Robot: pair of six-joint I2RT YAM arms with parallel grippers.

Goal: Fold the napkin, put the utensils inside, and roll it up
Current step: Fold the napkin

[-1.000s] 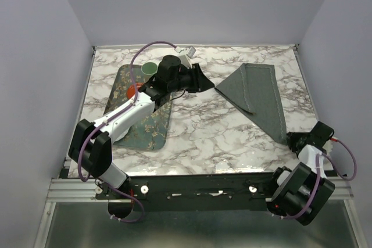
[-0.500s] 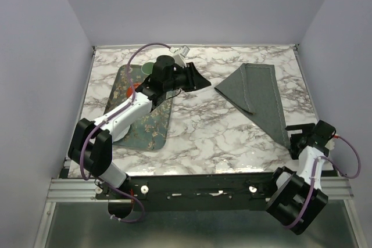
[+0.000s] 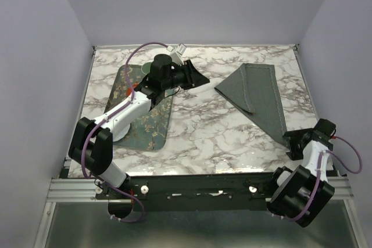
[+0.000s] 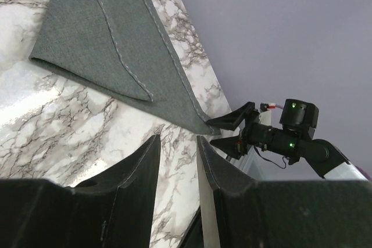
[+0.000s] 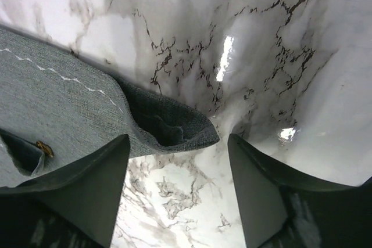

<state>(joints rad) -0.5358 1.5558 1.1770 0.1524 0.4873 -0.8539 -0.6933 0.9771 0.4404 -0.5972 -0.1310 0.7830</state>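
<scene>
The dark grey napkin [image 3: 258, 94] lies folded into a triangle on the right of the marble table, its long point toward the near right. That near corner [image 5: 174, 129] rests curled on the table, just beyond my right gripper [image 5: 179, 140], which is open and empty [image 3: 293, 142]. My left gripper [image 3: 200, 78] hovers between the tray and the napkin. Its jaws [image 4: 178, 139] stand a little apart with only marble between them. The utensils are out of view. A small gold speck [image 5: 43, 148] shows in a napkin fold; I cannot tell what it is.
The green floral tray [image 3: 151, 129] lies at the left under my left arm, with a green cup [image 3: 146, 69] and a red item [image 3: 129, 92] at its far end. Purple walls close the table on three sides.
My right gripper opened, let go of the napkin's near corner and drew back a little. My left gripper shifted slightly toward the far side.
</scene>
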